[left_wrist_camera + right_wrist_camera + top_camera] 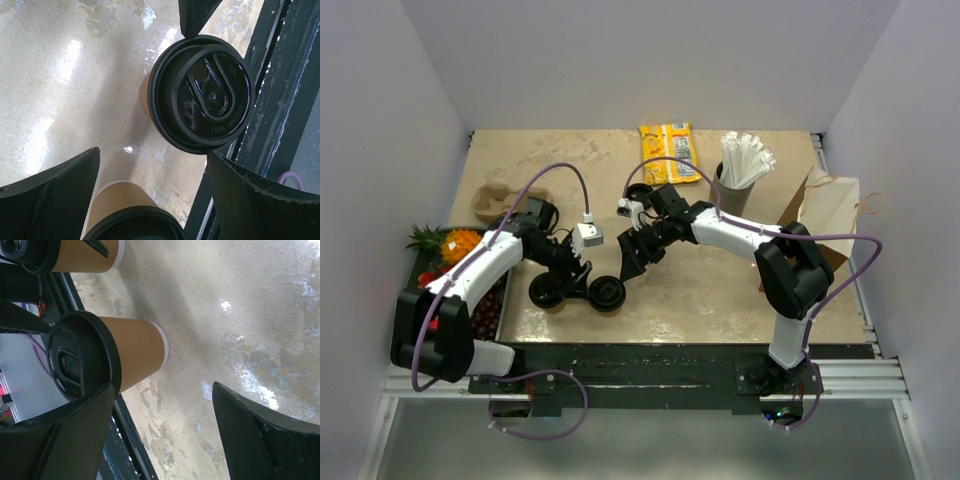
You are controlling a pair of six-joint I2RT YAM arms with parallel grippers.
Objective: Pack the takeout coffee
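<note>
Two kraft-brown takeout coffee cups with black lids stand close together near the table's front edge: the left cup (548, 292) and the right cup (607, 292). My left gripper (565, 278) is open just above them. In the left wrist view the left cup (120, 207) sits low between my spread fingers (50, 195), untouched, and the right cup's lid (202, 97) lies beyond them. My right gripper (632, 262) is open beside the right cup (117, 352), which is next to one finger (60, 440). Only bare table shows between those jaws. The other cup (75, 255) is farther off.
A moulded cardboard carrier (500, 200) lies at the back left. A tray of fruit with a pineapple (455, 245) is at the left edge. A grey cup of white straws (740, 175), a yellow snack bag (670, 150) and a brown paper bag (825, 215) stand at the back right.
</note>
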